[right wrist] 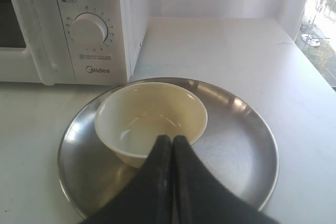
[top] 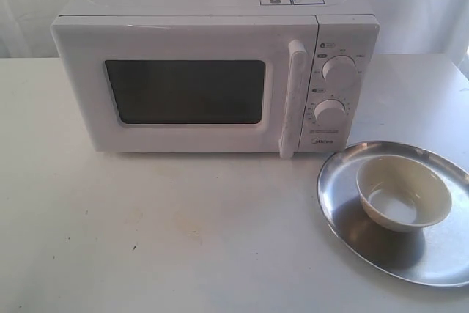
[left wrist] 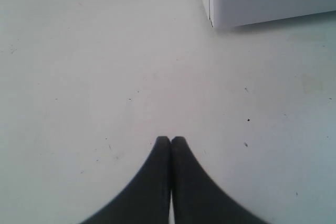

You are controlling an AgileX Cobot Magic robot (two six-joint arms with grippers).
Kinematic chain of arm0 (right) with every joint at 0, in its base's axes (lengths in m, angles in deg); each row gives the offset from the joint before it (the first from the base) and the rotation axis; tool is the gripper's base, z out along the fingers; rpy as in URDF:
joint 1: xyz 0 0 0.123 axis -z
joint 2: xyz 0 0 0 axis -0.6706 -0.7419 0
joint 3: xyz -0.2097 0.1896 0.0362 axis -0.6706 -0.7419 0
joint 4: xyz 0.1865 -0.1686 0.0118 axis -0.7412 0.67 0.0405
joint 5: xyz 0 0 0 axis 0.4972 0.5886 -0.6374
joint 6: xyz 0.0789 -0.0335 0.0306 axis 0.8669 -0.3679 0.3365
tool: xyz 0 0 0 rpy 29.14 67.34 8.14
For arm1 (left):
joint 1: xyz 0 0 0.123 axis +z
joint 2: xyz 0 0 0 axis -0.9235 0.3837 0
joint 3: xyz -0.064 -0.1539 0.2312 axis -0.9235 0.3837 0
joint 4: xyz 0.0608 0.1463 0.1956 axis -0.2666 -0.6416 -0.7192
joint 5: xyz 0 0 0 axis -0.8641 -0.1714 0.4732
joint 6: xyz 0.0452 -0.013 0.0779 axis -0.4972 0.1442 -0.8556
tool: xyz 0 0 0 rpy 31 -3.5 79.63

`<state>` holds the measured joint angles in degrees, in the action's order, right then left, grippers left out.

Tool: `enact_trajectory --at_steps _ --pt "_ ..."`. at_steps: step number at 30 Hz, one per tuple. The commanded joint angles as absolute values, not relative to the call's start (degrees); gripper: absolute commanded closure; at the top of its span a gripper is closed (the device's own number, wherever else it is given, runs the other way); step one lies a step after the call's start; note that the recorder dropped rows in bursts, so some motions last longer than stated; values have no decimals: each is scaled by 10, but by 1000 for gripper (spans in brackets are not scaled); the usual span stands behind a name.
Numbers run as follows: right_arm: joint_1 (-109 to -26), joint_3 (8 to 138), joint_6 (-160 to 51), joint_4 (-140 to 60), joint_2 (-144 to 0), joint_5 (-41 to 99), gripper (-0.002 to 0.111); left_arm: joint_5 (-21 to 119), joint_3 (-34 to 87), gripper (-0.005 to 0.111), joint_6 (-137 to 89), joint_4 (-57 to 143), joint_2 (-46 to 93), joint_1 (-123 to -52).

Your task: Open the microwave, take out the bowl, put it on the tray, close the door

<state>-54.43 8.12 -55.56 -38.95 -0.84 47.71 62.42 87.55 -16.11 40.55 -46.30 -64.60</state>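
Observation:
The white microwave (top: 212,78) stands at the back of the table with its door (top: 183,89) shut and the bar handle (top: 293,97) upright. The cream bowl (top: 403,193) sits upright and empty on the silver tray (top: 344,181) to the microwave's front right. My right gripper (right wrist: 171,139) is shut with nothing in it, held in front of the bowl (right wrist: 152,119) and tray (right wrist: 236,140). My left gripper (left wrist: 170,140) is shut and empty over bare table, well away from the microwave's corner (left wrist: 231,3). Neither gripper shows in the exterior view.
The white table (top: 146,232) stretches in front of the microwave. The tray reaches the right border of the exterior view. A window (right wrist: 320,30) lies beyond the table's far edge in the right wrist view.

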Motion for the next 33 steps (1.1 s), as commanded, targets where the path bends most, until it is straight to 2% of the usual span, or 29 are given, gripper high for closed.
enact_trajectory --at_steps 1,33 --pt "-541 78 -554 -385 -5 470 108 624 874 107 -159 409 -464 -648" --pt "-541 78 -538 -386 -5 470 108 624 874 107 -159 409 -464 -648"
